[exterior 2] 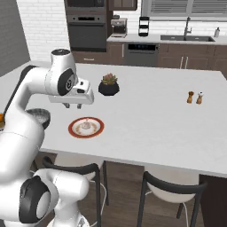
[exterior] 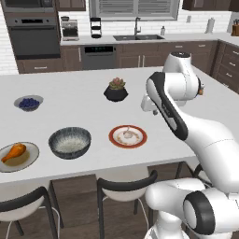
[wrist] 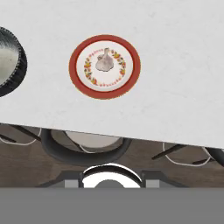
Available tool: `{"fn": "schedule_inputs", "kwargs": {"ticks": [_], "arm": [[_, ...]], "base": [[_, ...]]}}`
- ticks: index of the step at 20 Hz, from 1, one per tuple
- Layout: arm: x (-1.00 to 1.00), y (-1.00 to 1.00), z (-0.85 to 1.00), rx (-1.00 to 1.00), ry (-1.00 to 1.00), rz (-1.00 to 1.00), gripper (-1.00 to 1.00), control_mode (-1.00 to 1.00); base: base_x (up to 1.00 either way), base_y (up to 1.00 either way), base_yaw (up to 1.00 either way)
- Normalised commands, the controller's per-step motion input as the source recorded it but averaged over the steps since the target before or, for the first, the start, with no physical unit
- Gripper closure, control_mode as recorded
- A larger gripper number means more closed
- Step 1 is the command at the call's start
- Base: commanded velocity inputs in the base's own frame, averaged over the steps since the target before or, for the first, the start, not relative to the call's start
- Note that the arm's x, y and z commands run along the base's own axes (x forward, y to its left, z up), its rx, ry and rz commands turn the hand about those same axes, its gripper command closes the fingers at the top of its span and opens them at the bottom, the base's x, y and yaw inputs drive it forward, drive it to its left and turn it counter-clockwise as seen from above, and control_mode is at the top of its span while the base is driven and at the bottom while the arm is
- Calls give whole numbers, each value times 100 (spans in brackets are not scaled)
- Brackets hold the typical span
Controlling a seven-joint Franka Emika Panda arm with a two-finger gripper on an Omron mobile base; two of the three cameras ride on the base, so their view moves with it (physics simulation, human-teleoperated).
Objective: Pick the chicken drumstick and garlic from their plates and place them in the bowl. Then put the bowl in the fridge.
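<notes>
The garlic (wrist: 105,63) lies in the middle of the white plate with the red-orange rim (wrist: 131,74), also seen from the left base as garlic (exterior: 126,135) on plate (exterior: 113,137). The dark grey bowl (exterior: 70,142) stands empty to its left. Further left, the chicken drumstick (exterior: 14,151) rests on the beige plate (exterior: 29,158). My gripper (exterior 2: 73,106) hovers high up on the near side of the garlic plate (exterior 2: 73,129), its fingers (exterior 2: 80,105) apart with nothing between them. A plain grey panel (exterior 2: 9,35) stands at far left; I cannot tell whether it is the fridge.
A black plant pot (exterior: 115,92) sits behind the garlic plate and a small blueberry bowl (exterior: 28,102) at the back left. Salt and pepper shakers (exterior 2: 195,97) stand to the right. Dark stools (exterior: 126,184) line the counter's near edge.
</notes>
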Motion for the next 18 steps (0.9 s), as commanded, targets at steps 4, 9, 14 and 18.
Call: {"fn": "schedule_inputs", "kwargs": {"ticks": [4, 9, 14, 18], "arm": [[-39, 2, 0, 0, -2, 1, -100, -100], [-63, 31, -42, 12, 3, 3, -100, -100], [46, 17, -61, 1, 4, 0, -100, -100], [97, 9, -40, 0, 16, 0, -100, -100]], "base": [[0, 0, 0], [0, 0, 0], [0, 0, 0], [0, 0, 0]]}}
